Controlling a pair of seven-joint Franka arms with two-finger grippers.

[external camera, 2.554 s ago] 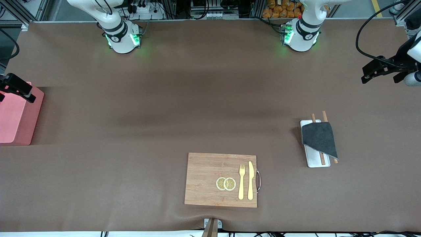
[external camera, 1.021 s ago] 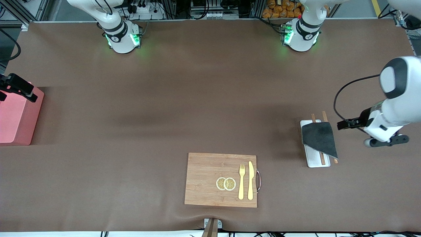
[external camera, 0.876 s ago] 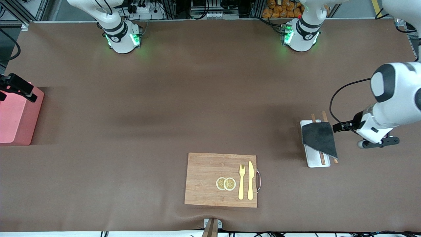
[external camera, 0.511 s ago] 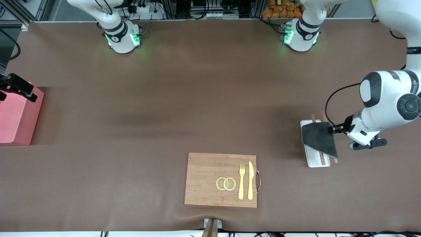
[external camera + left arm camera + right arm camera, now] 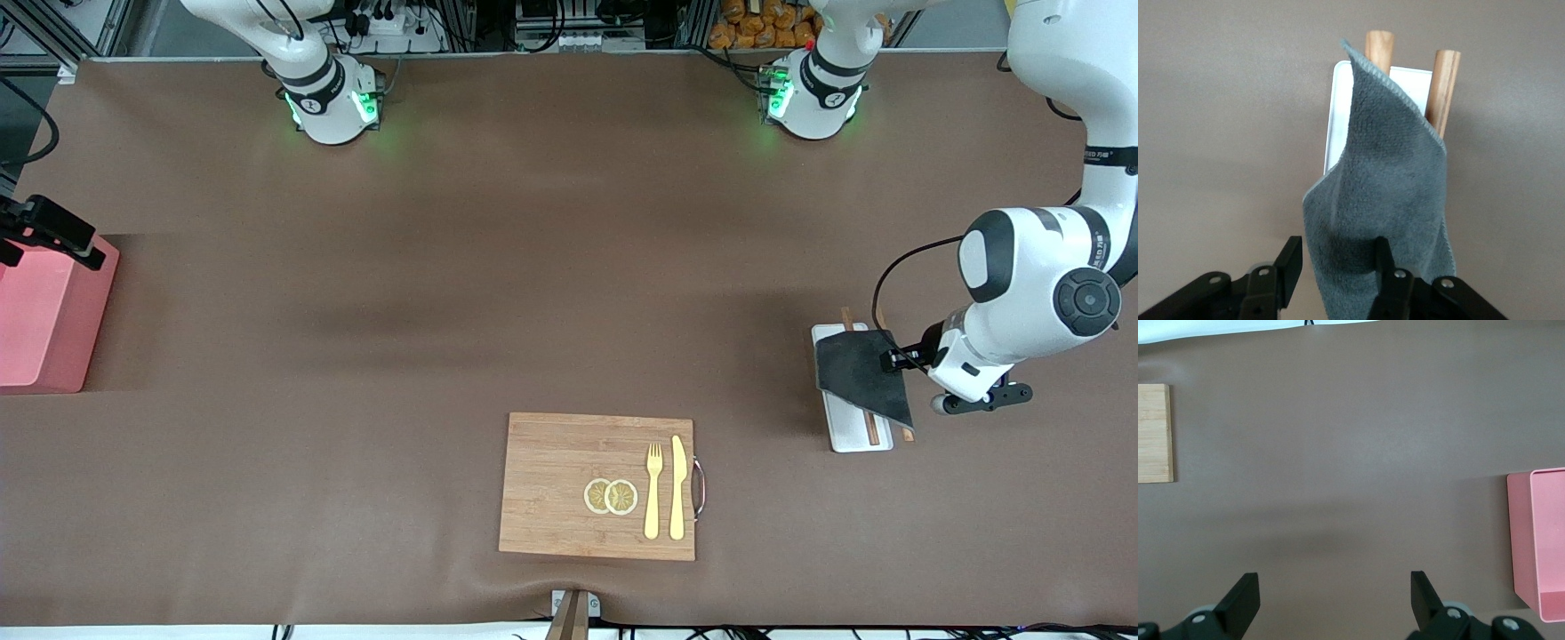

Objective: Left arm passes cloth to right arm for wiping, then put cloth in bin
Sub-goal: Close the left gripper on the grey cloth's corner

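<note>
- Judged step: the left arm [image 5: 1031, 284] is taking up the cloth for the hand-over. The lift should go straight up and slowly, so that the white tray [image 5: 845, 437] is not dragged along.
- The cloth [image 5: 861, 373] lies at about three o'clock on the table as the front camera sees it. It is draped over the tray and the two wooden chopsticks [image 5: 846, 316]. Bite only fabric and stay clear of the sticks, which would likely roll off.
- The left arm comes down from the one-o'clock corner. Its elbow is bent and its wrist points almost straight down at the table.
- The bin [image 5: 36, 320] stands at nine o'clock, well apart from the cloth.
- The left gripper [image 5: 892, 360] is at the cloth's three-o'clock edge. It has not clamped the fabric yet.
- The right gripper [image 5: 53, 236] waits over the bin's twelve-o'clock rim, spread wide and empty.
</note>
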